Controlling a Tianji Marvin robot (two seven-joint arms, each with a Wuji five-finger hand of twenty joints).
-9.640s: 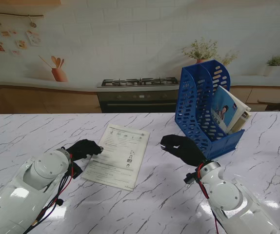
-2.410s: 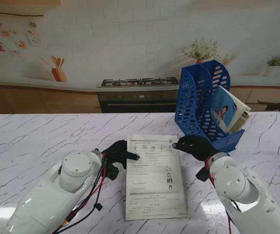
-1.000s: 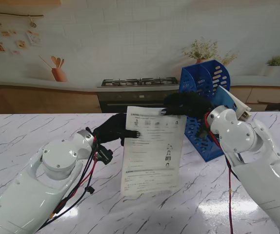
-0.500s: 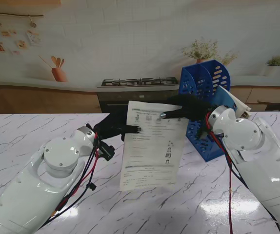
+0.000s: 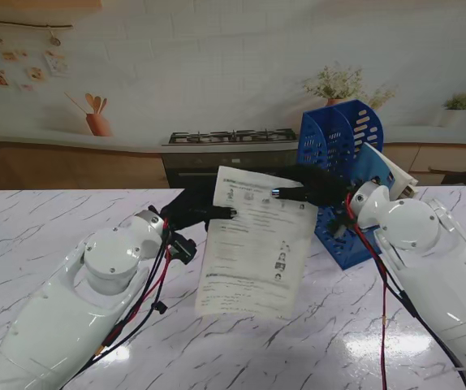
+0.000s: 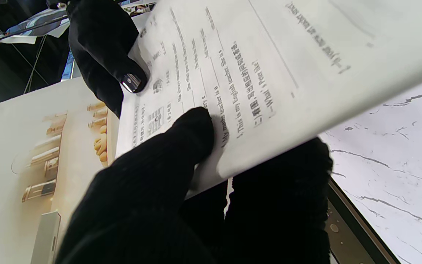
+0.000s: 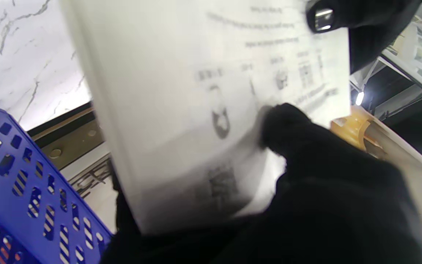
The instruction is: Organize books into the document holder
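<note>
I held the thin white book (image 5: 253,244) up off the table (image 5: 46,236) with both of my robot hands. Its low edge hung nearest to me, over the middle of the table, and it did not touch the marble there. The book hung down loose because I only held it by its top part.

My left robot hand (image 5: 191,213) was clamped on the top left corner of the book. In the left wrist view my thumb (image 6: 181,146) pressed on the printed page and my other fingers sat behind it, so the paper was pinched and could not slip. My right robot hand (image 5: 318,188) was clamped on the top right corner in the same way, with one finger lying across the front of the page. I think I used two hands because the book was thin and floppy, and one hand alone would let it bend over.

The book leaned a little to my right, toward the blue document holder (image 5: 334,175). The holder stood near the far right edge of the table, just past my right robot hand. One book with a blue cover (image 5: 383,175) already leaned in its right slot. The slots nearer the book looked free, so I think the white book was meant to go there next, low edge first.
</note>
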